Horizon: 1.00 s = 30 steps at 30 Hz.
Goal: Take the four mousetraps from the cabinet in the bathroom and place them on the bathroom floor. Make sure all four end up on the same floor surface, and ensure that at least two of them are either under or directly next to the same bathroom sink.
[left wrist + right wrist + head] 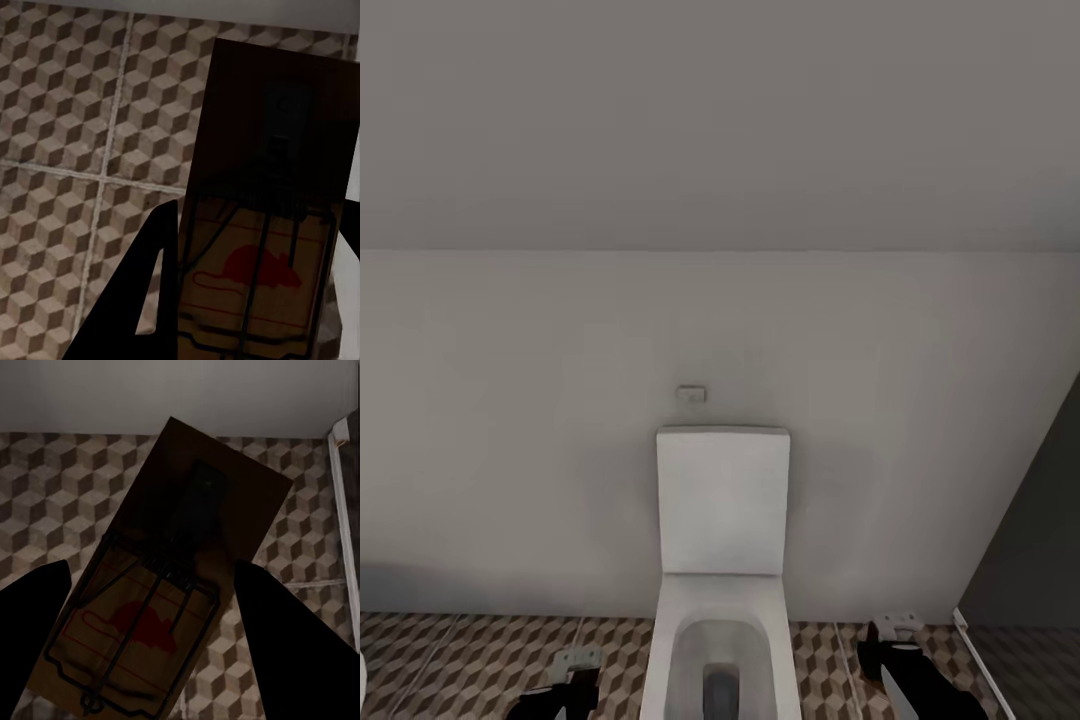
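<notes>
A brown wooden mousetrap (262, 142) with a red mouse mark stands between the fingers of my left gripper (251, 300), which is shut on it. A second mousetrap (202, 510) sits in my right gripper (161, 645), also shut, its dark fingers (296, 652) pressing on both long sides. Both traps hang above the cube-patterned bathroom floor (67, 112), seen again under the right-hand trap (45, 487). In the head view my left arm (560, 690) and right arm (905, 665) reach low over the floor (460, 660). The cabinet and the bathroom sink are out of view.
A white toilet (722, 560) with its lid up stands straight ahead against a pale wall (510, 450), between my two arms. A dark glass panel (1040, 560) with a white floor rail closes off the right side. Something white pokes in at the far left edge (363, 680).
</notes>
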{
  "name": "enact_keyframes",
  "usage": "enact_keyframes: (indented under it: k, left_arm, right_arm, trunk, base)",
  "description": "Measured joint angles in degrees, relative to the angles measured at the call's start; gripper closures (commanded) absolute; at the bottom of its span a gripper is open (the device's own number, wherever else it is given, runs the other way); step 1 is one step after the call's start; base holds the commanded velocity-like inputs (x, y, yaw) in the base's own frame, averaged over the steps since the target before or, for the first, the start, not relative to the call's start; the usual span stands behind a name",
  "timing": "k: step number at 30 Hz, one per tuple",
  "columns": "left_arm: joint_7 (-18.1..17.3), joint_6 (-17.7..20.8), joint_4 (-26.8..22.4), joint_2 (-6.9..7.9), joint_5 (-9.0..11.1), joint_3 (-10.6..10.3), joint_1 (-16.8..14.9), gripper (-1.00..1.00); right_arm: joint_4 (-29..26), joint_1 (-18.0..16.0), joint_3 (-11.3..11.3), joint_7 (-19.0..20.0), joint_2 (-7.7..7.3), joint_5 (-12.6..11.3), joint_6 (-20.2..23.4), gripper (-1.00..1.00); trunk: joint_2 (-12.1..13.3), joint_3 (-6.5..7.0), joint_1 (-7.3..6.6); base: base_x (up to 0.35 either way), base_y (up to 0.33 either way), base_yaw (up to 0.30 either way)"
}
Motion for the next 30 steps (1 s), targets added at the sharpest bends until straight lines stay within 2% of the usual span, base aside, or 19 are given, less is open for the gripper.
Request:
enact_keyframes:
  k: [6, 15, 19, 21, 25, 30]
  left_arm:
    - [0.0, 0.0, -0.1, 0.2, 0.0, 0.0, 0.0, 1.0]
    - [0.3, -0.1, -1.6, 1.28, -0.2, 0.0, 0.0, 1.0]
    - [0.6, 0.5, -5.2, 2.94, -0.3, 0.1, 0.0, 1.0]
    - [0.7, 1.3, -9.5, 3.62, -0.3, 0.1, 0.0, 1.0]
    - [0.7, 4.2, -14.2, 3.84, -0.4, 0.1, 0.0, 1.0]
    - [0.6, 6.4, -15.2, 3.71, -0.5, 0.0, 0.0, 1.0]
  right_arm:
    - [0.3, 0.0, -0.1, -2.6, 0.05, -0.2, -2.0, 1.0]
    - [2.9, 0.0, -0.1, -3.0, -0.05, -0.3, -4.7, 1.0]
    - [3.2, 0.0, -0.1, -3.0, -0.09, -0.2, -5.1, 1.0]
    - [3.3, 0.0, 0.0, -3.0, -0.19, -0.2, -5.3, 1.0]
    - [3.4, 0.0, 0.0, -3.0, -0.39, -0.2, -6.2, 1.0]
    - [4.6, 0.0, 0.3, -3.0, -0.52, -0.2, -9.9, 1.0]
  trunk:
    - [-2.4, -1.08, 1.32]
    - [-6.0, -2.7, 3.3]
    - [-7.6, -3.41, 4.17]
    - [-8.4, -3.77, 4.61]
    - [-10.0, -4.49, 5.49]
    - [-12.0, -5.39, 6.59]
  base:
    - [0.0, 0.0, 0.0]
    - [0.0, 0.0, 0.0]
    - [0.0, 0.0, 0.0]
    - [0.0, 0.0, 0.0]
    - [0.0, 0.0, 0.0]
    - [0.0, 0.0, 0.0]
